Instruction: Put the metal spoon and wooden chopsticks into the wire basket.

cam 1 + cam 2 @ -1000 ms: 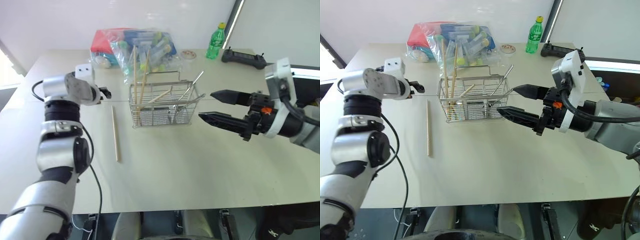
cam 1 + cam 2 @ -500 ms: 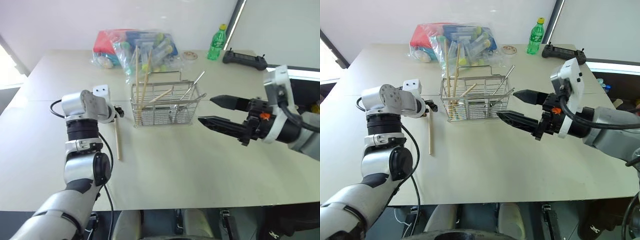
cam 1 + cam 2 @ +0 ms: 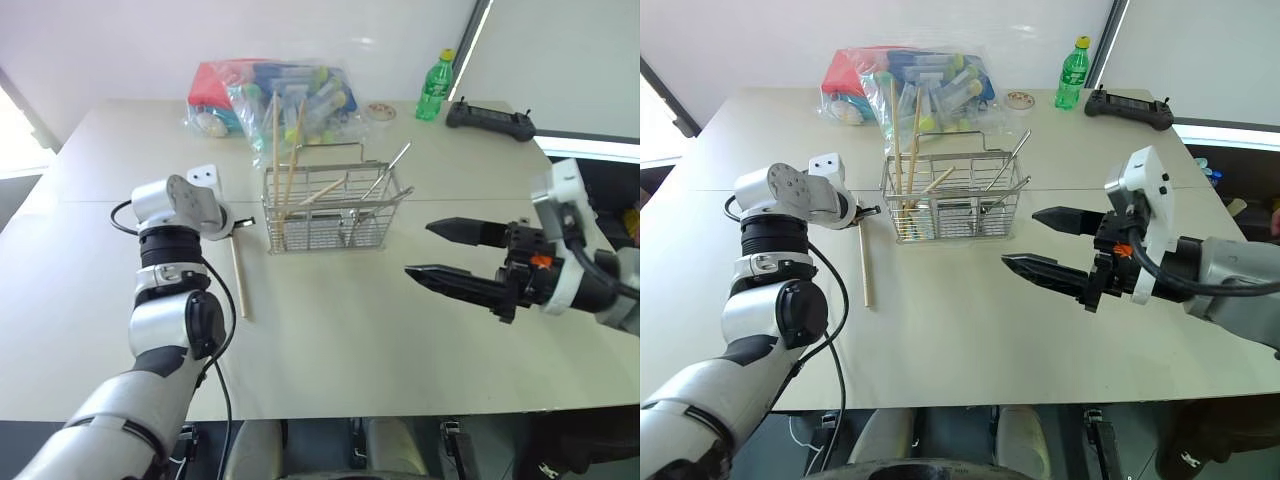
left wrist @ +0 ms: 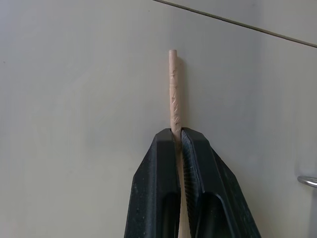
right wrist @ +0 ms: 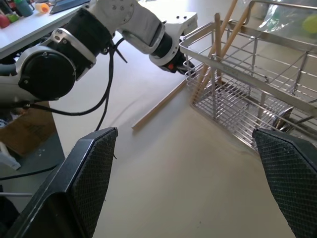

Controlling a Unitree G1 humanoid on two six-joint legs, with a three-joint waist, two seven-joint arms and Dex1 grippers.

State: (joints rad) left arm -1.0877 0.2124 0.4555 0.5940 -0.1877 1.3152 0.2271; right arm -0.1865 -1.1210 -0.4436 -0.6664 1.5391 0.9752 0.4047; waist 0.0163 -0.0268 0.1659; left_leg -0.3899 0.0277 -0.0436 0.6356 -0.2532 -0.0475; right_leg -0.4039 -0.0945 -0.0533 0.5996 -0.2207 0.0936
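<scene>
Spanning nearly the whole scene, a pale beige surface (image 3: 330,340) carries everything. At its far edge lies a clear plastic bag (image 3: 270,92) stuffed with colourful items, with a green bottle (image 3: 432,86) and a black controller (image 3: 489,117) further toward the right. Near the middle stands the wire basket (image 3: 335,215), a silver grid box with a raised loop handle. Inside it, several wooden chopsticks (image 3: 274,160) lean upright against its left end, and the metal spoon (image 3: 388,172) leans at its right end with the handle poking above the rim. To the right, the right claw (image 3: 432,250) hangs above the surface, well apart from the basket, its two black fingers spread wide and holding nothing. Just left of the basket, the left claw (image 4: 178,133) points down at the surface, its fingers pressed together on one loose chopstick (image 3: 237,275) near its far end. That stick lies flat on the surface, running toward the near edge.
</scene>
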